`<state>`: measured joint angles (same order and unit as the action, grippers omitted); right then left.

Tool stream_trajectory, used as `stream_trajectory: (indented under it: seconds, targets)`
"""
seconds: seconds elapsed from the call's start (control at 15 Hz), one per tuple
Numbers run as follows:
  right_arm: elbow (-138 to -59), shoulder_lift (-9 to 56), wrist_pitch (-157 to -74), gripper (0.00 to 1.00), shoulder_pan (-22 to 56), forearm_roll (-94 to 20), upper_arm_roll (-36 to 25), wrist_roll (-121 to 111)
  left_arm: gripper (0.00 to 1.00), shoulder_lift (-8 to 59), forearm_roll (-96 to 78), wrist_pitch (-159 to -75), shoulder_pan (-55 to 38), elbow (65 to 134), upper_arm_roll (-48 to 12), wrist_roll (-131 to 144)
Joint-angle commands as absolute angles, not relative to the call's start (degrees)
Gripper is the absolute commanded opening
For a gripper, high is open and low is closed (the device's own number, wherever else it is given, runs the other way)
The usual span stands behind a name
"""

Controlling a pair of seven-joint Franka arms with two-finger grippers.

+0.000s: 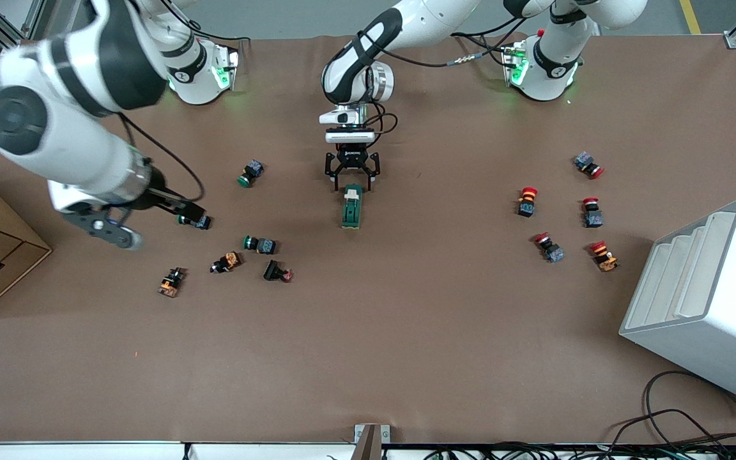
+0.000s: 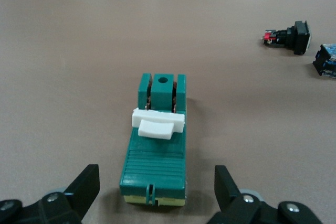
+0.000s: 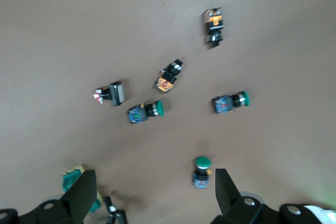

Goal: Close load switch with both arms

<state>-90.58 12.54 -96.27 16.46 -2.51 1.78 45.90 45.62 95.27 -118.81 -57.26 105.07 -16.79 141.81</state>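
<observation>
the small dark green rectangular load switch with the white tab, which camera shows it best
The left wrist view: the small dark green rectangular load switch fills the middle, its white sliding tab plain, between the open left gripper fingers. The front view shows it small; the right wrist view catches only a green corner.

load switch [image 2: 155,166] green ribbed plastic, white smooth tab [image 2: 158,123]; table [image 1: 368,358] brown matt paper-like cover.
</observation>
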Motion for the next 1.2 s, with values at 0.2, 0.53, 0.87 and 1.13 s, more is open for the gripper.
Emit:
stream_trajectory:
  seconds: [0.2,0.53,0.87,1.13]
  targets:
    - [-92.7,16.3,-104.1,1.00,24.0,-3.2,1.4,62.6,0.97,47.2,99.5,-114.5,-58.5,105.3,-16.3,143.8]
    - [-103.4,16.2,-118.6,1.00,29.9,-3.2,1.4,71.3,0.97,48.8,102.9,-112.3,-58.8,105.1,-16.3,149.0]
    - [-113.4,17.2,-136.2,1.00,36.6,-3.2,1.5,80.7,0.98,49.7,103.0,-110.5,-60.1,105.2,-16.3,152.9]
    - [-117.0,21.8,-148.4,1.00,42.2,-3.2,1.4,86.9,0.99,50.3,103.0,-110.0,-60.2,105.1,-16.3,153.0]
